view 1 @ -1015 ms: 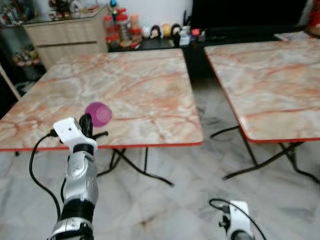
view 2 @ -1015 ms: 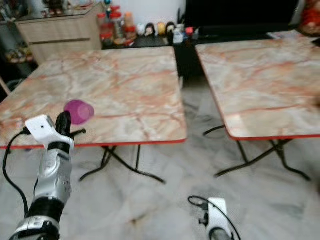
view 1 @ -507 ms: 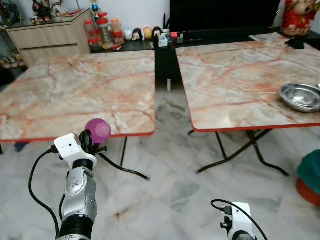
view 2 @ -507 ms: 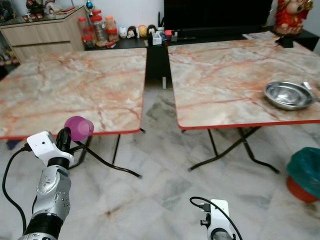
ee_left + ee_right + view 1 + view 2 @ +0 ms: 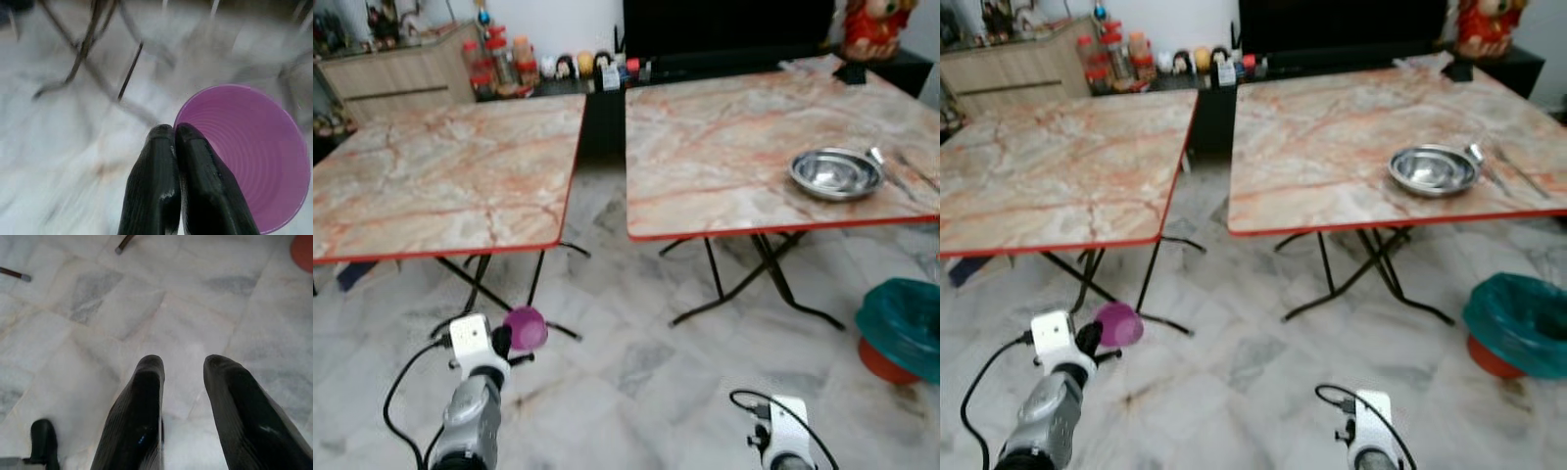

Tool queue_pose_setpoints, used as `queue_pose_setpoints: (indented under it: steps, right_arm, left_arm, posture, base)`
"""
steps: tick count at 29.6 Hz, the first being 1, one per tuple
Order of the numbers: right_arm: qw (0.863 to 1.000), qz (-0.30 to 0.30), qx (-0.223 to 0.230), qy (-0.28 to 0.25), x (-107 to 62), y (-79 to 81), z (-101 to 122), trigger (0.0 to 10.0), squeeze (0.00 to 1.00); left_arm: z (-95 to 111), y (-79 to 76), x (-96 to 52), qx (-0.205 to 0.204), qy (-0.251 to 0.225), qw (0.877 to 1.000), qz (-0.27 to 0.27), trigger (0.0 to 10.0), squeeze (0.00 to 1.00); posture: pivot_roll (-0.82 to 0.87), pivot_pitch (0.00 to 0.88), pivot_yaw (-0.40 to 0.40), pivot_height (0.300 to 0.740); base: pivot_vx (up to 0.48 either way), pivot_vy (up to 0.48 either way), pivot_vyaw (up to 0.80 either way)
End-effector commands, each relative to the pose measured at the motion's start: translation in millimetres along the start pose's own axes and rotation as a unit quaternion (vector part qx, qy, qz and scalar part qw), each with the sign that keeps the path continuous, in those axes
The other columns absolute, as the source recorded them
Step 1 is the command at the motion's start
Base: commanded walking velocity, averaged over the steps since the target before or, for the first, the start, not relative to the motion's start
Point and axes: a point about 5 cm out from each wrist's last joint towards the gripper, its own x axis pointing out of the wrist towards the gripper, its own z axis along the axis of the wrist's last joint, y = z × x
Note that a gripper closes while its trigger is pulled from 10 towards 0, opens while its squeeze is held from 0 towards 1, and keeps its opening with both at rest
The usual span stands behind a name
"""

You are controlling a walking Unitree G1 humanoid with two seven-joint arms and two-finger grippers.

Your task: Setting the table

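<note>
In the lower left of the head view the left tool (image 5: 175, 134) is clamped together on the rim of a purple plastic cup (image 5: 526, 328), one finger inside the wall and one outside, held over the marble floor (image 5: 636, 352) short of the right-hand surface (image 5: 724, 166) that carries a steel bowl (image 5: 835, 173). The cup looks thin, light and easily crushed, so this rim pinch is probably a sound hold if kept gentle. The right tool (image 5: 183, 364) hangs idle, its fingers apart.
</note>
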Motion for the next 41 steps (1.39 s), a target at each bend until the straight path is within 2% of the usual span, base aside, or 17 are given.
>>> queue_pose_setpoints:
  steps: [1, 3, 4, 5, 12, 20, 23, 37, 41]
  right_arm:
    - [1.000, 0.007, 0.006, -0.006, 1.0, 7.1, 4, 10.0, 0.00]
    - [1.000, 0.008, 0.004, -0.007, 1.2, 7.6, 5, 10.0, 0.00]
    - [1.000, 0.008, 0.004, -0.007, 1.2, 7.6, 5, 10.0, 0.00]
    - [1.000, 0.009, 0.003, -0.008, 1.4, 8.2, 6, 10.0, 0.00]
    - [1.000, 0.010, -0.002, -0.010, 2.0, 8.1, 8, 10.0, 0.00]
    - [1.000, 0.019, -0.016, -0.017, 2.8, 8.1, 12, 10.0, 0.00]
    - [0.999, 0.022, -0.021, -0.016, 2.7, 8.8, 12, 10.0, 0.00]
    - [1.000, 0.012, -0.012, -0.006, 1.9, 5.6, 7, 10.0, 0.00]
    - [1.000, 0.010, -0.009, -0.006, 2.2, 4.1, 8, 10.0, 0.00]
  left_arm:
    - [-20, 10.0, -6.8, 0.020, 0.057, 0.998, 0.011, 10.0, 0.00]
    - [-34, 13.0, -12.9, 0.023, 0.086, 0.996, 0.020, 10.0, 0.00]
    - [-34, 13.0, -12.9, 0.023, 0.086, 0.996, 0.020, 10.0, 0.00]
    - [-47, 16.4, -19.7, 0.029, 0.116, 0.992, 0.031, 10.0, 0.00]
    - [-76, 25.6, -37.8, 0.031, 0.180, 0.981, 0.064, 10.0, 0.00]
    - [-81, 22.3, -39.8, 0.020, 0.190, 0.979, 0.072, 10.0, 0.00]
    - [-81, 19.4, -38.7, 0.016, 0.189, 0.979, 0.072, 10.0, 0.00]
    - [-81, 16.1, -37.9, 0.017, 0.191, 0.979, 0.068, 10.0, 0.00]
    - [-81, 12.4, -37.2, 0.010, 0.187, 0.980, 0.068, 10.0, 0.00]
  posture:
    - [0.01, 0.000, 0.081, 0.740]
    - [0.01, 0.000, 0.080, 0.740]
    - [0.01, 0.000, 0.080, 0.740]
    - [0.00, 0.000, 0.080, 0.740]
    - [-0.01, 0.000, 0.077, 0.740]
    - [0.00, 0.000, 0.061, 0.740]
    - [0.00, 0.000, 0.059, 0.740]
    - [-0.01, 0.000, 0.064, 0.740]
    - [-0.01, 0.000, 0.061, 0.740]
  base:
    - [0.000, 0.000, 0.00]
    - [0.120, 0.000, 0.00]
    - [0.240, 0.000, 0.00]
    - [0.315, 0.000, 0.00]
    - [0.349, 0.000, 0.00]
    - [0.360, 0.000, 0.00]
    - [0.361, 0.000, 0.61]
    - [0.365, 0.000, 0.10]
    - [0.000, 0.000, 0.00]
